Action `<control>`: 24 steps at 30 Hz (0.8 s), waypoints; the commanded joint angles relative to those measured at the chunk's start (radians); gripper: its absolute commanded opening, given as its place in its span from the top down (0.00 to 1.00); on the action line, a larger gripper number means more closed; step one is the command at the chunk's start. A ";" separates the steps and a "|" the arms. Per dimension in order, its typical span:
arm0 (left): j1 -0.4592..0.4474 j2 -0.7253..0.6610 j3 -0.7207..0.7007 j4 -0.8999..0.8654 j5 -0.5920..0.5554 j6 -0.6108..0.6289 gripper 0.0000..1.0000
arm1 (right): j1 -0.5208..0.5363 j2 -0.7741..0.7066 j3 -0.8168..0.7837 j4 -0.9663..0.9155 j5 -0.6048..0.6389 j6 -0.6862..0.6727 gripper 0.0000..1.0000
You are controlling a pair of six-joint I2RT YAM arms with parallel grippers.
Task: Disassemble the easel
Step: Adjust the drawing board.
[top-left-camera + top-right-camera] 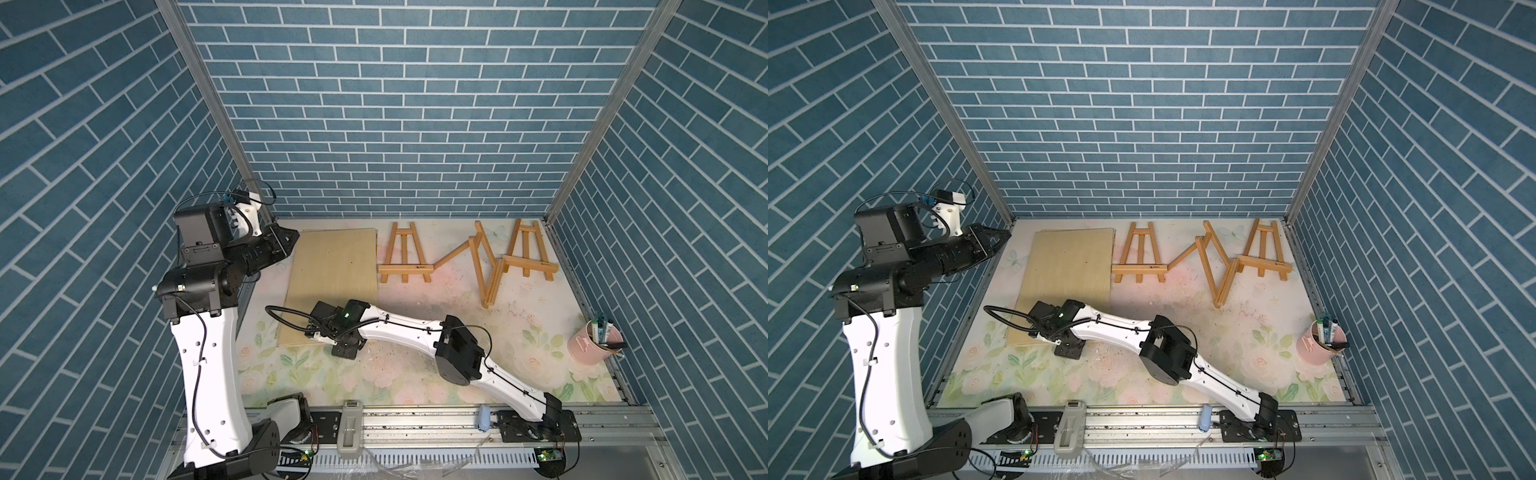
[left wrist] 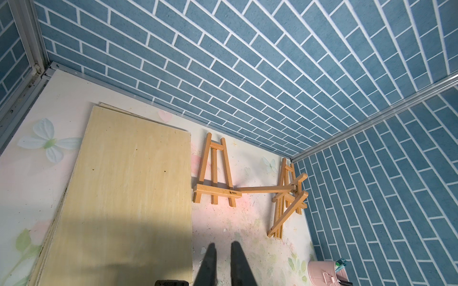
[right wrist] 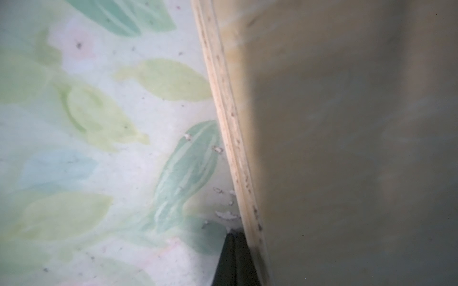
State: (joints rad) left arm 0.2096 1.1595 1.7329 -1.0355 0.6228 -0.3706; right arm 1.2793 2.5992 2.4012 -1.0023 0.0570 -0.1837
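The wooden easel lies flat at the back of the table. One A-frame (image 1: 405,269) (image 2: 218,192) is beside the board, another A-frame (image 1: 530,264) is near the right wall, and hinged wooden bars (image 1: 478,270) zigzag between them. My left gripper (image 1: 291,237) (image 2: 224,245) hangs raised at the back left, far from the easel. Its fingers stand a little apart with nothing between them. My right gripper (image 3: 233,234) is shut and empty, low on the mat. Its tip rests against the near edge of the pale wooden board (image 1: 332,274) (image 3: 347,148).
A pink cup (image 1: 588,345) with markers stands at the right edge of the floral mat. Blue brick walls close in the back and both sides. The right arm (image 1: 399,332) stretches low across the middle of the mat.
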 commanded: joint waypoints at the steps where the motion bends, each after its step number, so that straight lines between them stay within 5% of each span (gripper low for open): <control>1: -0.004 -0.009 -0.010 -0.005 0.000 0.018 0.86 | -0.047 0.061 0.019 0.047 0.102 -0.026 0.99; 14: -0.004 -0.009 -0.031 -0.006 -0.013 0.033 0.85 | -0.048 0.043 0.012 0.040 -0.013 -0.039 0.99; 18: -0.004 -0.008 -0.049 -0.028 -0.063 0.069 0.85 | -0.034 -0.089 -0.157 0.143 -0.169 -0.074 0.97; 24: -0.003 -0.011 -0.112 -0.025 -0.104 0.091 0.86 | -0.033 -0.348 -0.419 0.329 -0.207 -0.051 0.97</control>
State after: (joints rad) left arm 0.2096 1.1572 1.6493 -1.0431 0.5545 -0.3107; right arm 1.2392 2.3959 2.0426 -0.7830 -0.0940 -0.2100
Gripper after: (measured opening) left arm 0.145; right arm 0.045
